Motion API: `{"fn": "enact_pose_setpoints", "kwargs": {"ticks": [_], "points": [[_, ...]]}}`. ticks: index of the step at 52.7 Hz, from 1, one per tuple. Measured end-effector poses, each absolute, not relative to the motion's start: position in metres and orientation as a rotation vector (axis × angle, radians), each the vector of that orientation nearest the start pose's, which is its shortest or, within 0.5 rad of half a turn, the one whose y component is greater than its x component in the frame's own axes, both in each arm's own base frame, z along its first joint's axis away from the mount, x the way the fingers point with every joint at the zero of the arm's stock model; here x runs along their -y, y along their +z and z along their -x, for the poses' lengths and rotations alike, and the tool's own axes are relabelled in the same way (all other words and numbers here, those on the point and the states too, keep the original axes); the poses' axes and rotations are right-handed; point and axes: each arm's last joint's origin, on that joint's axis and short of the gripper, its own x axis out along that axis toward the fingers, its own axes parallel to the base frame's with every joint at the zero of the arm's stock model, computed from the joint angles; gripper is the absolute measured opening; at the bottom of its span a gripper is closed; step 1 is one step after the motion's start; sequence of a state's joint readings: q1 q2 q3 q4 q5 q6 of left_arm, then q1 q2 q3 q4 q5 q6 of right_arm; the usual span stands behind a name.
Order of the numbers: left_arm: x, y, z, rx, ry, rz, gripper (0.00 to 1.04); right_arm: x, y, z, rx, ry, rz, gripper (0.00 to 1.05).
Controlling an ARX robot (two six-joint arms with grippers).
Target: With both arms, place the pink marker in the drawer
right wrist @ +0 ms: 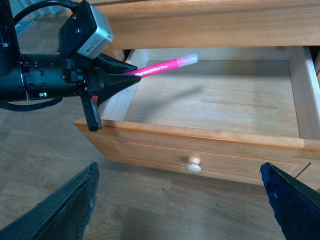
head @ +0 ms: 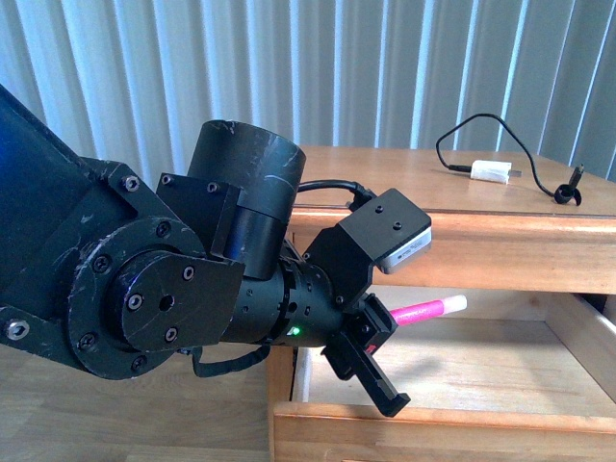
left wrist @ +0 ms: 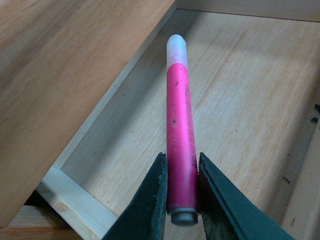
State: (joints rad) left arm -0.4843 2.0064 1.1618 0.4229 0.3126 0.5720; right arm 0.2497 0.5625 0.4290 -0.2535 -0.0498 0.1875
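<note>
A wide light-wood drawer (head: 433, 423) stands pulled open from under a wooden table (head: 385, 173), showing its pale bare floor; one small round knob (right wrist: 193, 164) sits at the middle of its front panel; the left arm (head: 144, 289), bulky and black with bolted joints, reaches in from the left over the drawer's near left corner; a grey-white camera block (head: 404, 245) sits on its wrist; the left gripper (head: 385, 361) is pinching the pink marker (head: 423, 312) by its dark butt end, one finger on each side; the marker points to the right, with its whitish cap end free, held in the air above the left part of the drawer floor; the right gripper (right wrist: 178, 170) hangs in front of the drawer, fingers spread wide and holding nothing; on the table top at the far right lies a white charger plug (head: 491, 173) with a black cable (head: 452, 130); pale vertical blinds (head: 385, 67) fill the background
</note>
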Motion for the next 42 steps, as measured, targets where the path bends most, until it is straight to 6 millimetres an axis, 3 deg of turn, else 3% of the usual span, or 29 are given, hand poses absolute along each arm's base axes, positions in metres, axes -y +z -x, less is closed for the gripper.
{"fn": "enact_pose_setpoints", "kwargs": {"ticks": [8, 14, 22, 33, 42], "points": [[0.202, 0.162, -0.373, -0.194, -0.802, -0.571, 0.53, -0.035, 0.235, -0.132, -0.413, 0.258, -0.145, 0.96], [0.185, 0.160, -0.363, -0.212, -0.697, -0.545, 0.78, -0.035, 0.235, -0.132, -0.413, 0.258, -0.145, 0.96], [0.162, 0.170, -0.344, -0.209, -0.576, -0.478, 1.00, -0.035, 0.235, -0.132, -0.413, 0.258, -0.145, 0.96], [0.114, 0.207, -0.307, -0.095, -0.323, -0.317, 0.99, -0.035, 0.235, -0.132, -0.413, 0.258, -0.145, 0.96], [0.066, 0.215, -0.266, -0.086, -0.136, -0.246, 0.99, -0.035, 0.235, -0.132, -0.413, 0.258, -0.145, 0.96]]}}
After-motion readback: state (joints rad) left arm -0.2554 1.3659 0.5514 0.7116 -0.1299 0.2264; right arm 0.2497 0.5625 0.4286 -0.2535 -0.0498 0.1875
